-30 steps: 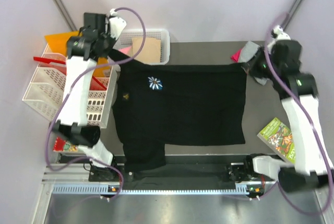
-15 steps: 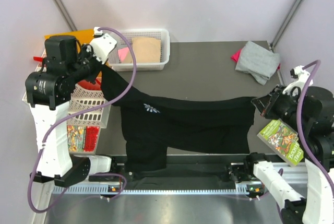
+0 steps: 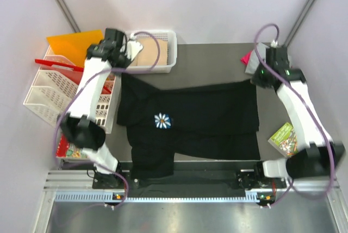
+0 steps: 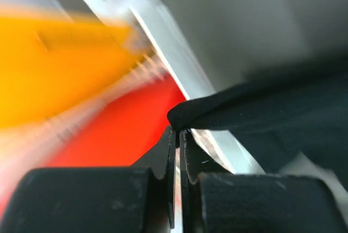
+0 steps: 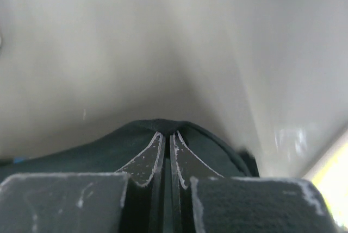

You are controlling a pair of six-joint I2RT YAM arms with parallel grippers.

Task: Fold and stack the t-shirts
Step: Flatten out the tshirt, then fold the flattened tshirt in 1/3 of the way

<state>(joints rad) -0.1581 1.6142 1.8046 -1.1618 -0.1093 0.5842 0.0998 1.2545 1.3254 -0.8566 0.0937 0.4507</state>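
Observation:
The large black t-shirt [image 3: 206,113] with a small blue-and-white flower print [image 3: 162,121] hangs stretched between my grippers above the table, its far edge doubled over. My left gripper [image 3: 123,73] is shut on its far left corner [image 4: 187,114]. My right gripper [image 3: 254,79] is shut on its far right corner [image 5: 163,127]. A grey shirt [image 3: 254,64] and a pink one [image 3: 246,58] lie at the far right, mostly hidden by my right arm. A tan shirt [image 3: 153,49] lies in the white basket [image 3: 163,68].
A white rack [image 3: 43,89] with an orange sheet [image 3: 68,43] and red items stands at the left. A green printed booklet [image 3: 285,138] lies at the right edge. More booklets [image 3: 66,150] lie at the left front.
Both grippers have moved down, carrying the shirt's edge. The shirt still hangs stretched between them, lower than before.

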